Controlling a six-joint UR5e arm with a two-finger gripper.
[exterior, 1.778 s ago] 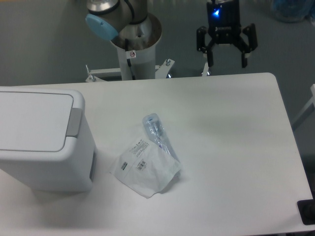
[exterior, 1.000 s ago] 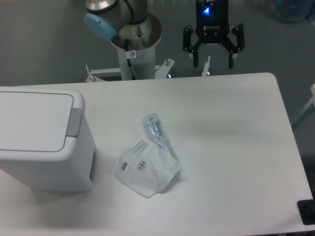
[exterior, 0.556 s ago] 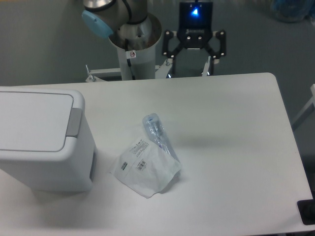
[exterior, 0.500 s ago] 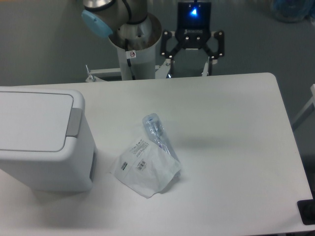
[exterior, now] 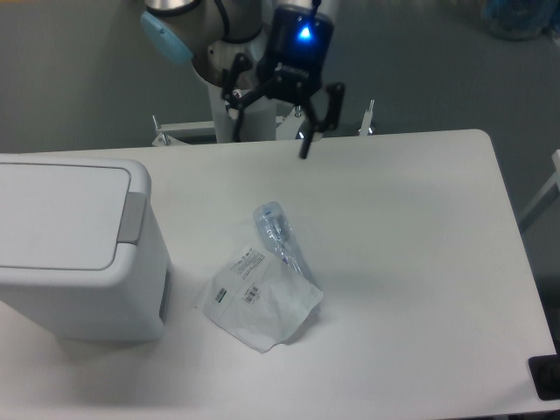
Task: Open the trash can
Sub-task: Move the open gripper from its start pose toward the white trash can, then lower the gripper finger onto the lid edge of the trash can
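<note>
The trash can [exterior: 74,254] is a large white boxy bin at the table's left edge. Its flat lid [exterior: 57,214] lies shut, with a grey push-button strip [exterior: 132,218] on its right side. My gripper [exterior: 267,122] hangs open over the table's far edge, above and to the right of the bin, well apart from it. A blue light glows on its black body. Nothing is between its fingers.
A clear plastic pouch [exterior: 267,284] with a printed label lies on the white table [exterior: 420,262] right of the bin. The arm's grey base [exterior: 241,83] stands behind the far edge. A dark object [exterior: 547,378] sits at the table's near right corner.
The gripper has swung left along the table's far edge and come higher and nearer the bin, still open. The bin and the pouch have not moved.
</note>
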